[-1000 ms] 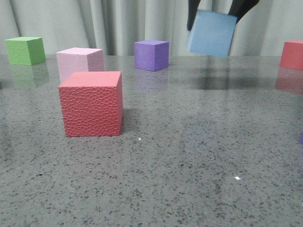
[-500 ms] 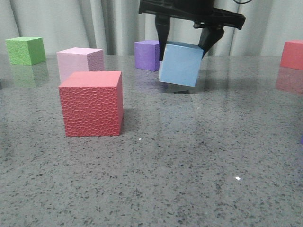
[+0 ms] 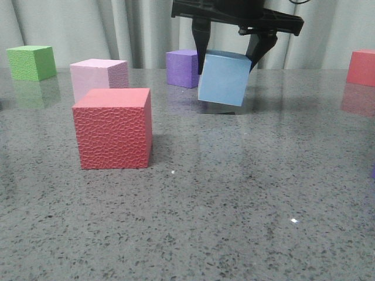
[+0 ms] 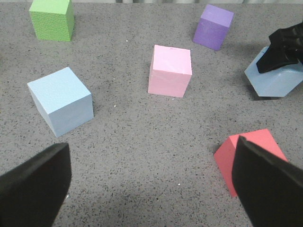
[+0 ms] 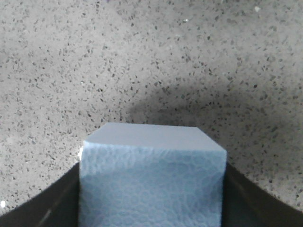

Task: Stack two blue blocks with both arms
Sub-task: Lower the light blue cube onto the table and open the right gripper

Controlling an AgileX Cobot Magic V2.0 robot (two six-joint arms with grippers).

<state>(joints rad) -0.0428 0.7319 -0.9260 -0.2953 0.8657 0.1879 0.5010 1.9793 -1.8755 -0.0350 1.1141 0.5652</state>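
Note:
My right gripper (image 3: 227, 58) is shut on a pale blue block (image 3: 224, 78), which hangs tilted close over the table, in front of the purple cube (image 3: 184, 68). Whether its low edge touches the table I cannot tell. In the right wrist view this blue block (image 5: 151, 179) fills the space between the black fingers (image 5: 239, 201). The other blue block (image 4: 60, 101) rests on the table in the left wrist view, apart from the held blue block (image 4: 277, 80). My left gripper (image 4: 151, 187) is open above bare table, holding nothing.
A red pebble-textured cube (image 3: 112, 127) stands front left, with a pink cube (image 3: 98, 76) behind it and a green cube (image 3: 31, 62) at the far left. Another red cube (image 3: 362, 67) sits at the far right. A curtain closes the back.
Earlier the right gripper came down and to the left with the blue block, from high at the right to just above the table. It has barely moved in the last half second.

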